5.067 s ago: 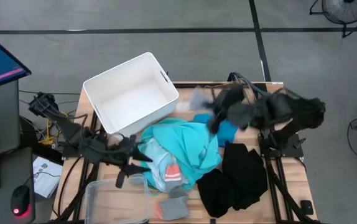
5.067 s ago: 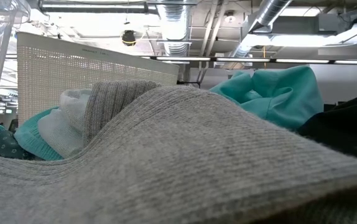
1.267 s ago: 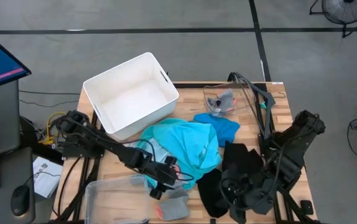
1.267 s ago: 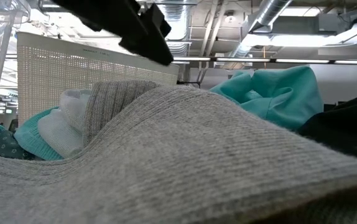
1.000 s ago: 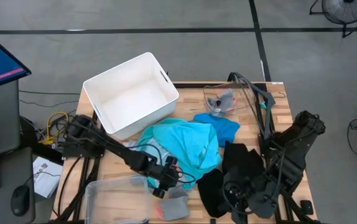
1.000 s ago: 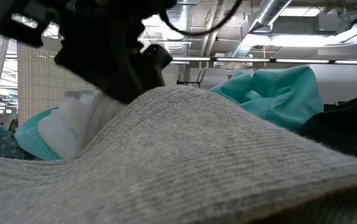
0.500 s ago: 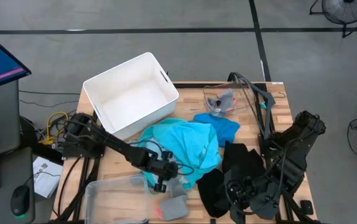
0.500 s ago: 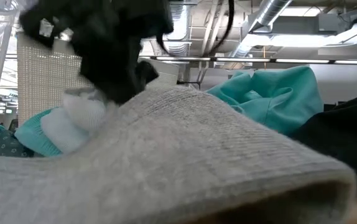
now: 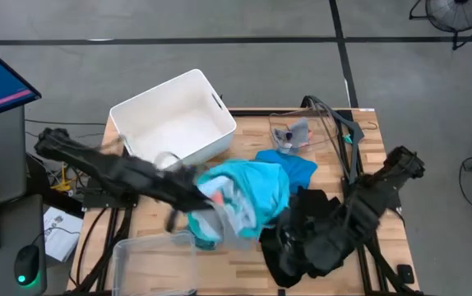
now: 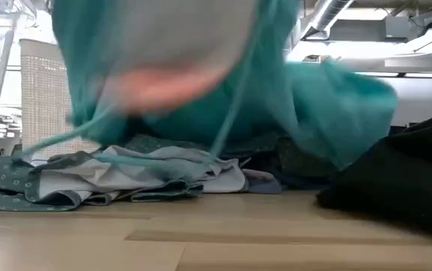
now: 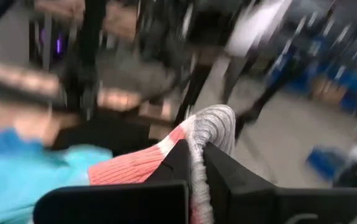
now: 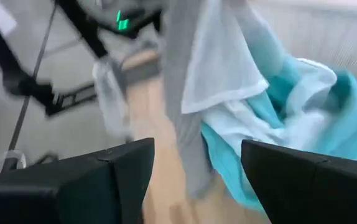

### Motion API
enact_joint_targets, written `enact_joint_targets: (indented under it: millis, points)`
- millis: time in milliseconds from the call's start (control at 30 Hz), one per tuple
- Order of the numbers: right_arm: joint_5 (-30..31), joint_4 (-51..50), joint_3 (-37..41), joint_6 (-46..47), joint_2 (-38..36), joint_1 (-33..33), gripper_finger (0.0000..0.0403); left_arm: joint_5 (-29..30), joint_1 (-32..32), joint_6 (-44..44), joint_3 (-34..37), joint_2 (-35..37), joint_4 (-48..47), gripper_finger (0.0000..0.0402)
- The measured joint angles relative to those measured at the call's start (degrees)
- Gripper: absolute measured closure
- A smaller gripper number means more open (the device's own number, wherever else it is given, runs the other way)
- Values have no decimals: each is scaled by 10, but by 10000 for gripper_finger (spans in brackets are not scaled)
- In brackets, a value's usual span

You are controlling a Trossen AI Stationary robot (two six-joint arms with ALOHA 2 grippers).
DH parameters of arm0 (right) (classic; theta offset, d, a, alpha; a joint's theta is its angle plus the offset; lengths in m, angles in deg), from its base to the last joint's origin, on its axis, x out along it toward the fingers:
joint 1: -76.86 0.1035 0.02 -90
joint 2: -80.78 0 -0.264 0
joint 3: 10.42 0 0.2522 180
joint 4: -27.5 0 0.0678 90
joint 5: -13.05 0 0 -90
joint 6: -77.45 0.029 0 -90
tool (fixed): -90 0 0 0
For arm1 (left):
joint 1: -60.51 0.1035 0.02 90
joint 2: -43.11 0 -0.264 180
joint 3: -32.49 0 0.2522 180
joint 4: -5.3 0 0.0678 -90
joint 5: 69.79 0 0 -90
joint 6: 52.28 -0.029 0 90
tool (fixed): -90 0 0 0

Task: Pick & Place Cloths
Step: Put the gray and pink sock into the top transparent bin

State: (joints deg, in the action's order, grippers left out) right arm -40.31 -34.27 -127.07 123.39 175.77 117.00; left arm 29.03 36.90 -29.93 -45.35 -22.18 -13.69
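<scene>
My left gripper [image 11: 197, 155] is raised over the table's middle left and shut on a grey-and-orange sock [image 11: 194, 140]. Blurred grey, white and turquoise cloth [image 9: 224, 218] hangs up with it. The turquoise shirt [image 9: 256, 185] hangs lifted at the centre, above a patterned teal-grey garment [image 10: 65, 177] that lies flat on the wood. My right gripper [image 12: 197, 168] is open above the black clothes [image 9: 326, 222] at the near right; its fingers point slanting down at the hanging cloth. My left gripper pinches the sock between its two fingers where the grey ribbed part [image 11: 213, 121] meets the orange part [image 11: 129, 168]. The grey end sticks out past the fingertips. The sock is lifted clear of the table. Whether the other hanging cloth is in the fingers, I cannot tell.
A white bin [image 9: 174, 123] stands at the far left. One clear tub [image 9: 298, 131], holding a grey cloth, is at the far right, and another clear tub [image 9: 150, 259] at the near left. A blue cloth [image 9: 300, 168] lies beside the turquoise shirt.
My left gripper has shut on the sock near the table's near edge, then risen fast toward the left and far side, tipping up to nearly level. The sock has left the table, and pale and turquoise cloth has come up with it. My right gripper has shifted toward the centre and turned.
</scene>
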Motion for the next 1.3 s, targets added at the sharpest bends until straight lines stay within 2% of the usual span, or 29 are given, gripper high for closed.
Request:
enact_joint_targets:
  millis: [167, 267, 433, 633, 833, 967, 1133, 1300]
  points:
    - [-4, 119, 0, -155, 0, -49, 168, 19, -1, -32, 0, 77, -3, 401]
    - [-7, 180, 0, -205, 0, -76, 168, 45, -1, -54, 0, 97, -3, 401]
    - [-6, 208, 0, -207, 0, -104, 168, 109, 10, -56, 0, 110, -3, 401]
    - [-7, 175, 13, -169, 42, -84, 168, 124, 16, -56, 1, 105, 2, 401]
    - [2, 249, 11, -151, 119, -72, 168, 148, 33, -45, 1, 75, 25, 401]
    - [35, 270, 12, -151, 146, -77, 168, 144, 39, -39, 1, 69, 24, 401]
    - [65, 254, 12, -159, 134, -73, 168, 142, 38, -37, 1, 67, 24, 401]
    - [101, 240, 12, -160, 92, -59, 168, 174, 45, -23, 1, 67, 27, 401]
